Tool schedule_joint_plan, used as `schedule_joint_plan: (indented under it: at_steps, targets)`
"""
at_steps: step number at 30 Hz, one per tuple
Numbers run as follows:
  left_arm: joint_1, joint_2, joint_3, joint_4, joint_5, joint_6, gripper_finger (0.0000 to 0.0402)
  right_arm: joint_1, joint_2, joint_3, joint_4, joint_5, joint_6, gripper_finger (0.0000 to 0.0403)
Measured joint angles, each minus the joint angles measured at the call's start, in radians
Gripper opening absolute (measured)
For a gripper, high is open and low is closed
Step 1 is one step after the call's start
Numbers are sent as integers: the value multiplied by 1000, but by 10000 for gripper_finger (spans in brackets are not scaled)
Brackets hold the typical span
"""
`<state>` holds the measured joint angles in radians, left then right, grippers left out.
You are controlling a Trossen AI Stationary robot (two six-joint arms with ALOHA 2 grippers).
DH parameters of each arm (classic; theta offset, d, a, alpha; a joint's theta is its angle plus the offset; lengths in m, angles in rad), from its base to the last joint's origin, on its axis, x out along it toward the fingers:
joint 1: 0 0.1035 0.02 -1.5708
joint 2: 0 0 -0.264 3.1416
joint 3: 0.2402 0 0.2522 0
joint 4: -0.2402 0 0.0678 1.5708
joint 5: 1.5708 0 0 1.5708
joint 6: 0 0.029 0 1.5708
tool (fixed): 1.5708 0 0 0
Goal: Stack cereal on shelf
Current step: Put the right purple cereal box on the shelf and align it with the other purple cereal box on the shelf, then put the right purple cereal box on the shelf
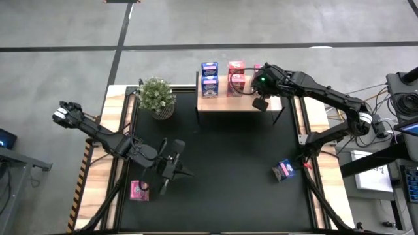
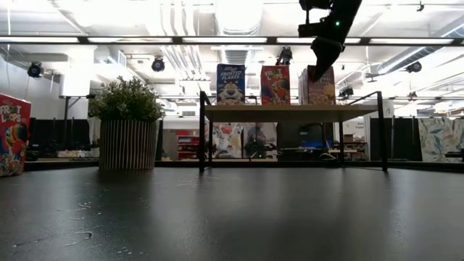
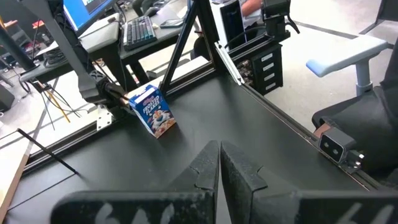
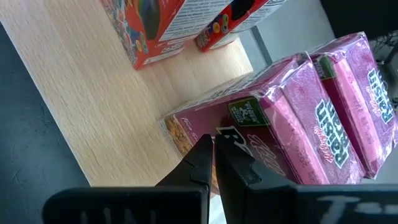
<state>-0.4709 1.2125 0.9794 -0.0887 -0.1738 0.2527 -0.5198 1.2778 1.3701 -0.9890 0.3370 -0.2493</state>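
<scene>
The shelf (image 1: pixel 238 103) stands at the table's far edge with blue (image 1: pixel 209 79), red (image 1: pixel 236 76) and pink (image 2: pixel 322 88) cereal boxes upright on its wooden top. My right gripper (image 2: pixel 313 75) is shut and slants down over the shelf's right part, its tips at the nearest pink box (image 4: pixel 292 118). Another blue box (image 1: pixel 283 171) lies on the table near the right edge. A red-pink box (image 1: pixel 139 190) sits on the table at the near left. My left gripper (image 1: pixel 185 172) is shut and hovers above the table's near left part. My right gripper's shut fingertips (image 4: pixel 205 149) stand at the near face of the pink box, close to its corner (image 4: pixel 186 127), slanting down from above. I cannot tell whether they touch it. The box rests on the shelf's board.
A potted plant (image 1: pixel 157 96) stands on the table left of the shelf. The dark tabletop (image 1: pixel 228 150) stretches between the shelf and the near edge. Wooden side rails (image 1: pixel 313 163) border the table.
</scene>
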Motion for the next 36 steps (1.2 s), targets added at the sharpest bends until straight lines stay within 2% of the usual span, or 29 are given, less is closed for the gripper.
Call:
schedule_joint_plan:
  at_steps: [31,34,36]
  targets:
    - [0,0,16,-8,-2,-35,0,27,-16,0,14,-5,77,9]
    - [0,0,53,-44,-56,-99,0,75,-49,-1,50,-5,78,9]
    - [1,0,90,-116,-151,-142,0,116,-75,-7,87,-5,89,9]
